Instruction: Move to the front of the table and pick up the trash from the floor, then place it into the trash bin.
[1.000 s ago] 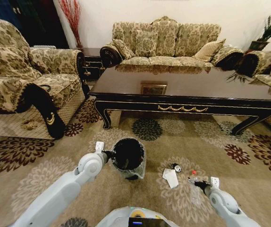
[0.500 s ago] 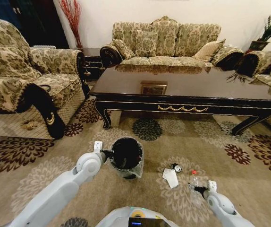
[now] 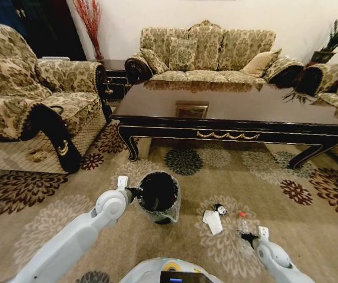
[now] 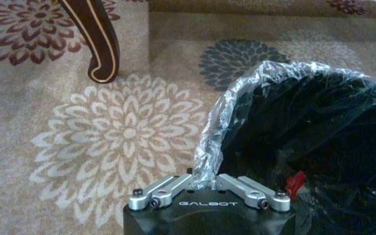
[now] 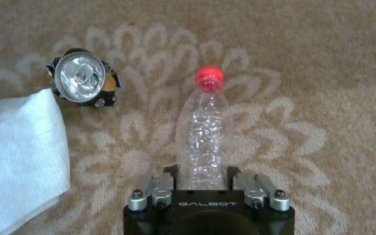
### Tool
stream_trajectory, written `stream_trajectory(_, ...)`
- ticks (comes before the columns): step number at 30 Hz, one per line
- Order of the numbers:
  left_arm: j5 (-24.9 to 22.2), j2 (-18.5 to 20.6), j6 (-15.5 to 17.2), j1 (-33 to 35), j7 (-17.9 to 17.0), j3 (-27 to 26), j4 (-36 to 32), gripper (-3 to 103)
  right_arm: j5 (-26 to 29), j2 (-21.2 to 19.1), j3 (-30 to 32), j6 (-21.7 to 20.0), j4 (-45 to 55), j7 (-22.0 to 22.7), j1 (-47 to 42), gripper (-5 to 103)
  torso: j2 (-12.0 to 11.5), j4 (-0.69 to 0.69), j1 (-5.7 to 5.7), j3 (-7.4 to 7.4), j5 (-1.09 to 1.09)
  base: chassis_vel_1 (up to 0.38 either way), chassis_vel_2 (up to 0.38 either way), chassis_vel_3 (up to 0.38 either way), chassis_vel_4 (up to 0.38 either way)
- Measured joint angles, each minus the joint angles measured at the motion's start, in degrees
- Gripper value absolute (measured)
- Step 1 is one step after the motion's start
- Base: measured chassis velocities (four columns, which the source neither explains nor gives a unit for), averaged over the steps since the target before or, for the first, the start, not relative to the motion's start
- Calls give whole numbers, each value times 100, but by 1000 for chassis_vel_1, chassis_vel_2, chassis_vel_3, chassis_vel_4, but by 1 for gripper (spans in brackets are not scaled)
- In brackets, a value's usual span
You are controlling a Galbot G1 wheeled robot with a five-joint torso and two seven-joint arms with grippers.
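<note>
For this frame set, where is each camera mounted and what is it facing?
Head view: on the head, looking down at the table, with both arms showing.
Left wrist view: above the left gripper, at the trash bin rim.
Right wrist view: above the right gripper, facing the bottle.
Shared: head and right wrist views both show bottle and paper.

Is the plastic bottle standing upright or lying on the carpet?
Lying. The bottle rests flat along the carpet, red cap pointing away from the right gripper at its base.

A home living room is surrounding us: floral sofas are ringing a glossy coffee table on patterned carpet.
</note>
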Motion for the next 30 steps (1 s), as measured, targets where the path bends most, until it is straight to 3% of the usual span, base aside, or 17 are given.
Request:
stream_trajectory(10,45,-21,0,70,2,7,-43,2,0,-5,65,39,81,-2,-85,23,0,1,0,0,1,0,0,0,0)
stream_trajectory(20,79,-14,0,105,4,40,-85,2,78,-57,359,176,502,-41,-334,23,0,0,0,0,0,0,0,0,0)
stream_trajectory(30,100,-65,0,-70,13,387,-89,2,424,-144,801,603,2200,-140,-956,23,0,-2,0,0,0,0,0,0,0)
